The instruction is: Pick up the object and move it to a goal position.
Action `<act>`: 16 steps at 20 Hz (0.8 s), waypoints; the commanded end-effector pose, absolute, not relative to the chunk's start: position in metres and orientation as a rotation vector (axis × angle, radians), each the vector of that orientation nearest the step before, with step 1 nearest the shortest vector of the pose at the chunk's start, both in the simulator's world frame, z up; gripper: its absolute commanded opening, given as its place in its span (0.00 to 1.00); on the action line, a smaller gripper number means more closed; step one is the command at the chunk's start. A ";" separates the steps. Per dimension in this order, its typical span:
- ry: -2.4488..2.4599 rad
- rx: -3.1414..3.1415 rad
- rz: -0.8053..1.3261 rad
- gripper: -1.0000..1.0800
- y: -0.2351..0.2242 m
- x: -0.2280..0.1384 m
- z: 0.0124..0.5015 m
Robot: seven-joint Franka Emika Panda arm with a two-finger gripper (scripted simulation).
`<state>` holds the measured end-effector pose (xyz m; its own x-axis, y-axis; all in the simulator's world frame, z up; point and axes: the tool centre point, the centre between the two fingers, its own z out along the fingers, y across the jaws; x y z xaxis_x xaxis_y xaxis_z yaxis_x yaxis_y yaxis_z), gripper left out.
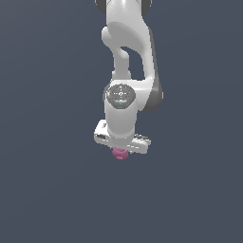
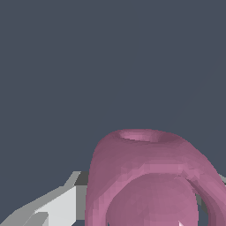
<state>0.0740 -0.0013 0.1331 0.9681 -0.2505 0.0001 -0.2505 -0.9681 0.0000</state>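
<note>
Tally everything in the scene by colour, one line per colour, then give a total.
Pink-magenta: 1, the lumpy object, sitting right under the gripper
White and grey: 1, the Panda arm with its gripper
Total: 2

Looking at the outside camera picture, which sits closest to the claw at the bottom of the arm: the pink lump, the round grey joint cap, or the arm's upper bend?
1. Pink lump: right under the gripper.
2. Round grey joint cap: directly above, mid-arm.
3. Upper bend: farthest, near the picture's top.
</note>
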 end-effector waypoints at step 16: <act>-0.397 3.116 0.000 0.00 -0.084 0.109 0.244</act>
<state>0.1076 -0.0814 0.2398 0.9679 -0.2514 0.0011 -0.2514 -0.9679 0.0000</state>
